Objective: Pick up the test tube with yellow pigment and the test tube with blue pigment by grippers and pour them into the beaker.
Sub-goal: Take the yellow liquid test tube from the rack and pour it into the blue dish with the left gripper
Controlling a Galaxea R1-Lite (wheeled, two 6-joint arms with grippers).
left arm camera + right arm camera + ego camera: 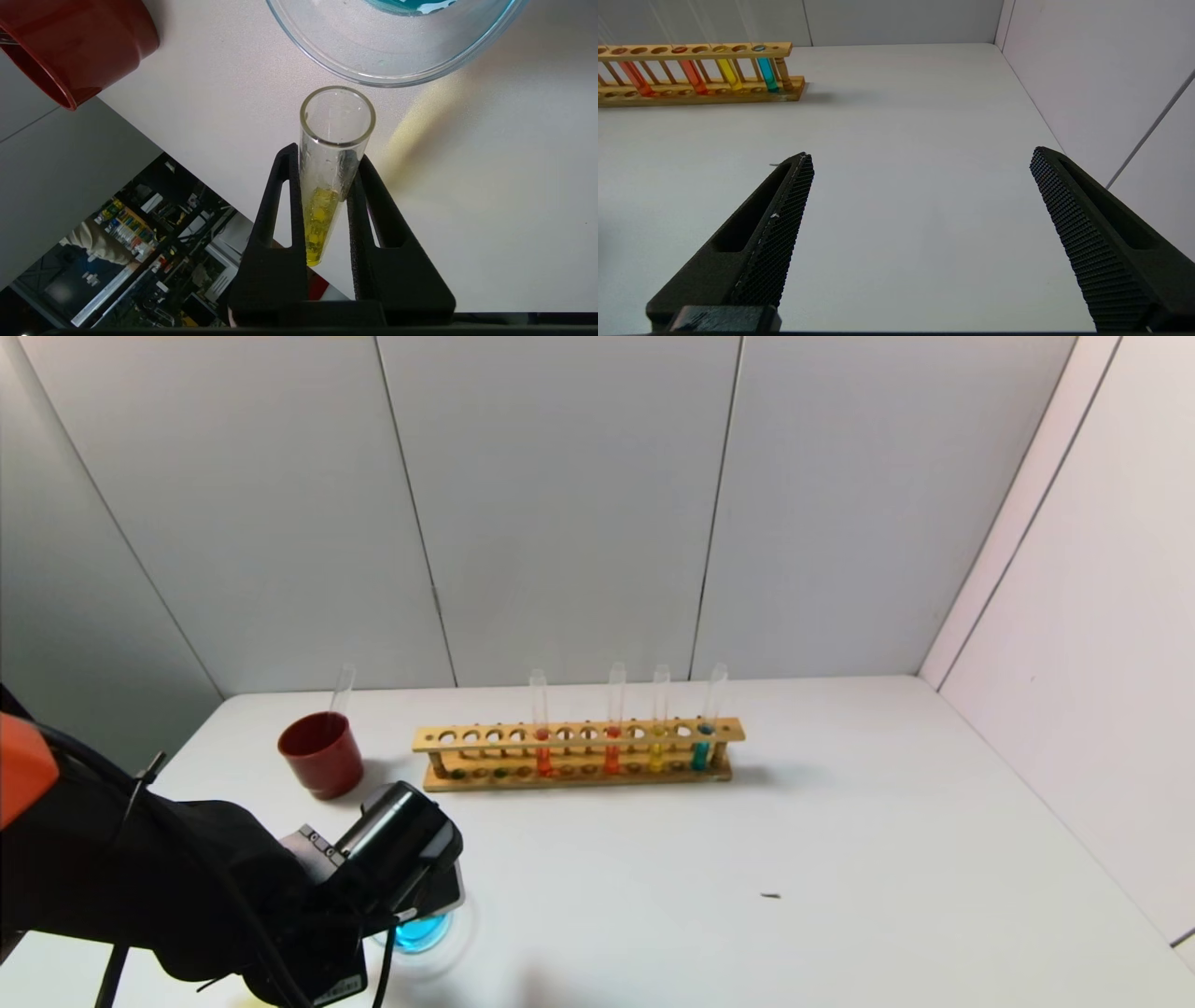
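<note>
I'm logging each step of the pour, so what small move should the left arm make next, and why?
Probably carry the tube over the beaker rim and tip further. The left gripper is shut on the test tube with yellow pigment; its mouth lies just short of the rim, yellow liquid remains inside, and the beaker holds only blue. The right gripper hangs open, away from the work.

The flat white counter (840, 821) runs back to grey wall panels and to a pale wall on its right. Toward the rear stands a long light-wooden test tube rack (579, 753), parallel to the back wall. Just beside the rack's left end sits a dark red opaque cup (320, 753). Nearer the front edge, on the left, stands a low, wide clear glass beaker (425, 933) with blue liquid inside. A small dark speck (770, 896) lies alone right of centre.
</note>
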